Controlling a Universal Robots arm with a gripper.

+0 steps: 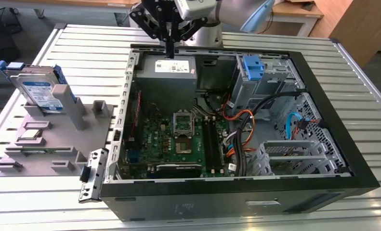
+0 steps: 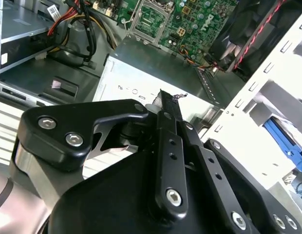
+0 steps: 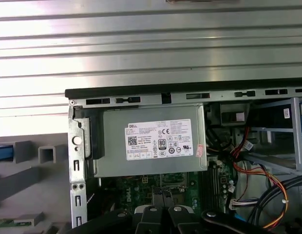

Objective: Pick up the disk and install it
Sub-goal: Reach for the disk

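The disk [image 1: 41,94], a silver drive with a blue-and-white label in a blue bracket, stands upright in a grey holder [image 1: 55,139] at the exterior view's left, outside the computer case. My gripper [image 1: 169,52] hangs far from it, over the back edge of the open case [image 1: 344,120], just above the grey power supply [image 1: 167,67]. In the second wrist view the black fingers [image 2: 165,126] lie pressed together with nothing between them, and the gripper [image 2: 163,93] points at the power supply [image 2: 141,73]. The first wrist view has the gripper [image 3: 163,214] below the power supply's sticker [image 3: 160,140].
The case lies open on a slatted metal table [image 1: 81,43], showing the motherboard [image 1: 177,139], orange and black cables [image 1: 242,125] and a metal drive cage [image 1: 293,154]. A bare blue bracket [image 1: 253,67] sits in the bay at the back right. The grey holder has several slots.
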